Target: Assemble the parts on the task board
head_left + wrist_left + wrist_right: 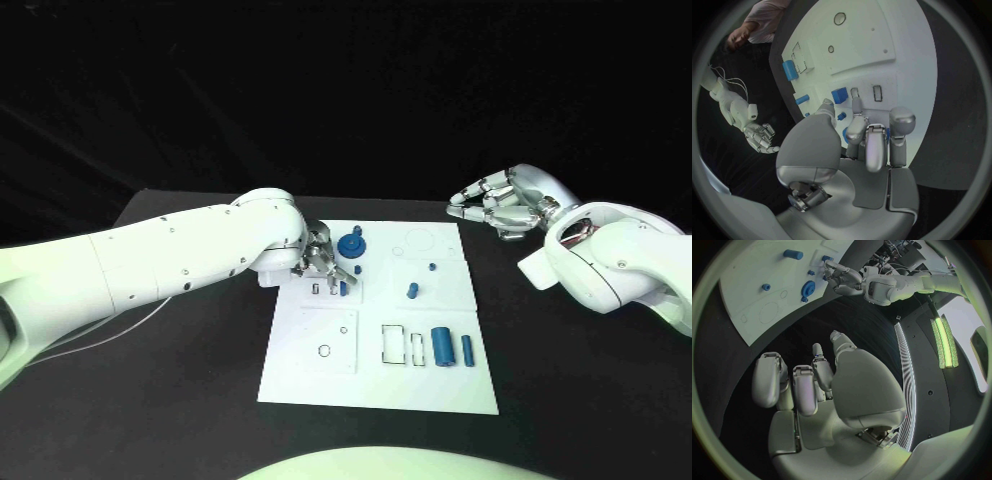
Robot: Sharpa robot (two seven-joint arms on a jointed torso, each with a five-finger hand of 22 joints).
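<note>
We see the left hand (320, 262) reaching down over the board (378, 385), at the edge nearest its own arm, fingertips among the small blue parts there beside the gear (353, 245). Whether it grasps anything we cannot tell; the fingers (869, 145) curl downward and hide what lies under them. The right hand (505, 205) hangs off the board, past its far corner, above the bare table (577, 380), fingers curled in and holding nothing. Two blue cylinders (451, 347) lie at the board's near side, well apart from both hands.
</note>
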